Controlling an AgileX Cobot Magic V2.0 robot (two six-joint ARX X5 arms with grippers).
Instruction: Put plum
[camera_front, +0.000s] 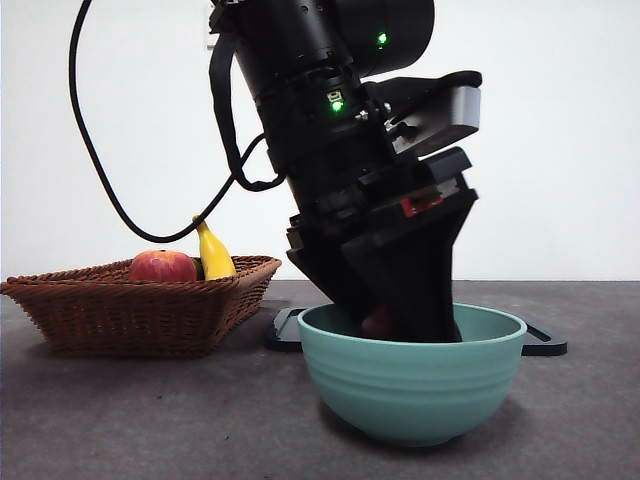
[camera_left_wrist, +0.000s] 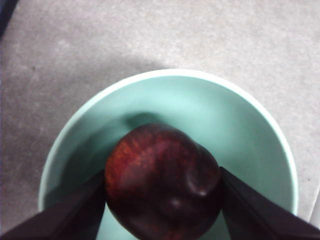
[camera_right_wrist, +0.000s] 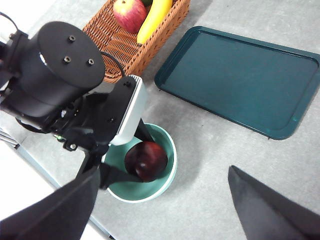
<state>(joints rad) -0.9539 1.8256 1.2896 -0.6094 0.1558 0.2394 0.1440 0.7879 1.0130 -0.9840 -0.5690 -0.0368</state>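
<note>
One plum (camera_left_wrist: 162, 182) inside bowl (camera_left_wrist: 250, 130), grey tabletop (camera_front: 150, 420)

You see a bulky black arm (camera_front: 330, 110) with two green lights, a small red label, a grey-faced camera block (camera_right_wrist: 129, 112) and a black cable (camera_front: 100, 160) looping off it. Three screws dot its round end cap (camera_right_wrist: 67, 50).

The left hand (camera_front: 400, 325) with the plum (camera_right_wrist: 146, 161) fills only part of the inside of the green bowl (camera_front: 412, 385), so its opening is only partly blocked. The dark tray (camera_right_wrist: 240, 80) behind the bowl is bare and open from above. The basket (camera_front: 140, 305) holds an apple (camera_front: 162, 266) and a banana (camera_front: 214, 252). The right hand (camera_right_wrist: 160, 210) hangs high, its jaws wide apart, over free tabletop (camera_right_wrist: 200, 165).
</note>
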